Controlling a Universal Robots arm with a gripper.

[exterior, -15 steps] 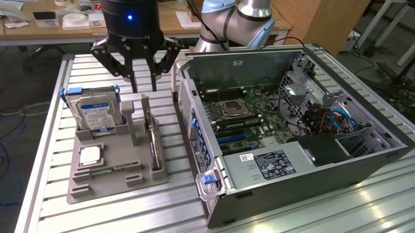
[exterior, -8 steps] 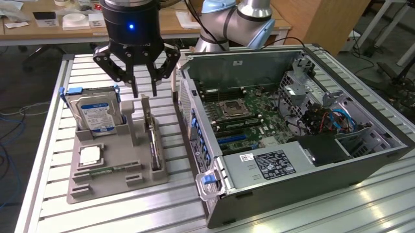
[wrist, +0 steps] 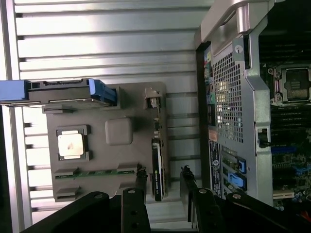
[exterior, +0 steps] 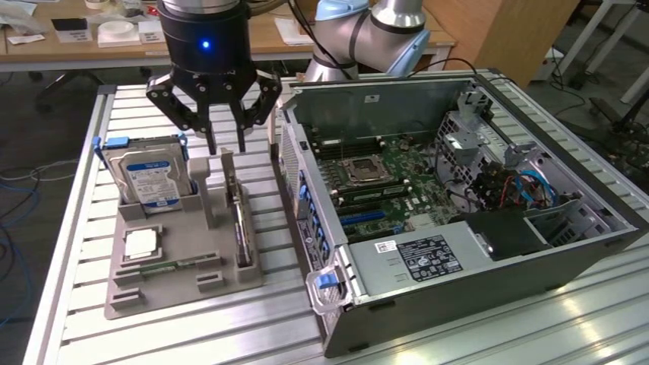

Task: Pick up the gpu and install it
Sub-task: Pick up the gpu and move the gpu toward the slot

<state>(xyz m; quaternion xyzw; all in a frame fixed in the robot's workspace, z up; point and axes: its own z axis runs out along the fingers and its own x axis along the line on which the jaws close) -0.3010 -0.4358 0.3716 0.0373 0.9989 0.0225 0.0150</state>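
The gpu (exterior: 242,228) stands on edge in a slot of the grey holder tray (exterior: 182,283), its metal bracket end pointing toward the robot. My gripper (exterior: 227,146) hangs well above the card, open, with nothing between its fingers. In the wrist view the gpu (wrist: 156,167) shows edge-on as a thin dark strip, and my gripper (wrist: 163,178) straddles the line of the card with a finger (wrist: 141,178) on either side, apart from it. The open computer case (exterior: 457,198) stands at the exterior view's right, its motherboard (exterior: 375,182) exposed.
The tray (wrist: 102,158) also holds a blue-labelled hard drive (exterior: 152,179) upright, a processor chip (exterior: 142,243) and a slim green memory stick (exterior: 167,266). The case's perforated rear wall (wrist: 228,97) stands close beside the tray. A slatted metal table (exterior: 203,334) carries everything.
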